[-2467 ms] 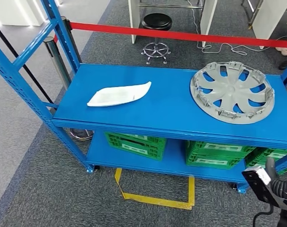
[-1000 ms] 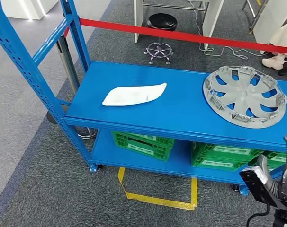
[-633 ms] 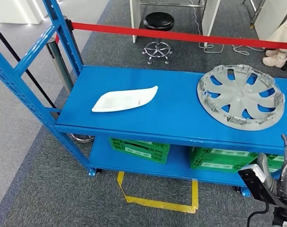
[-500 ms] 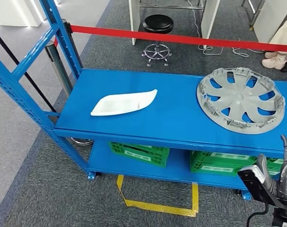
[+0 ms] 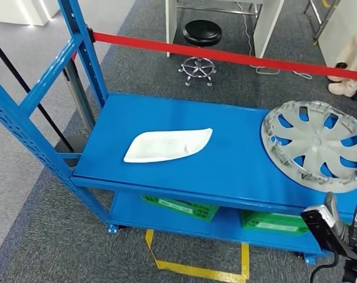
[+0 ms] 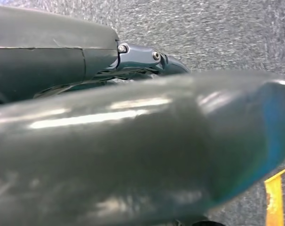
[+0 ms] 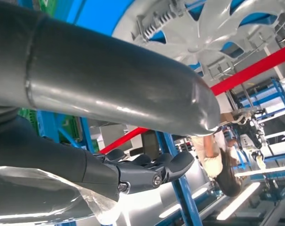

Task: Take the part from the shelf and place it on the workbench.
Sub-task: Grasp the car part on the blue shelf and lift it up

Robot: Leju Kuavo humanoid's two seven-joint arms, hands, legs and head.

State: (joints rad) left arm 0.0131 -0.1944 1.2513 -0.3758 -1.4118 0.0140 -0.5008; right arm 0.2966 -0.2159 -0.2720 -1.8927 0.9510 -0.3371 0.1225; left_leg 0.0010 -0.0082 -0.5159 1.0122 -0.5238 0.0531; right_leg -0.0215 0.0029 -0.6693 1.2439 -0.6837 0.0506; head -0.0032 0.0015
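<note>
From where I stand, the blue shelf (image 5: 239,159) runs across in front of the robot, its upright posts climbing away at the far left. The white part (image 5: 168,145) lies flat on the top deck, a long, slim, leaf-shaped piece whose long axis runs nearly along the shelf's length, its pointed tip turned toward the right hand's side and slightly away from the robot. Farther along, nearer the right hand, a grey wheel cover (image 5: 318,145) lies flat on the same deck, its rim coming close to the front edge. Green crates (image 5: 181,206) sit on the lower deck, and a red barrier tape (image 5: 221,56) with a black stool (image 5: 202,32) behind it crosses the floor beyond. The right hand (image 5: 352,227) hangs low in front of the shelf's front edge, just below and beside the wheel cover; in the right wrist view its fingers (image 7: 148,172) stretch out apart from the thumb with nothing between them, so it looks open and empty. The left hand (image 6: 141,155) is a blurred dark mass in its wrist view above the carpet, and I cannot tell how its fingers stand. If the white part is the target, it lies well off to the left of the right hand and up on the deck; the wheel cover is far nearer that hand.
</note>
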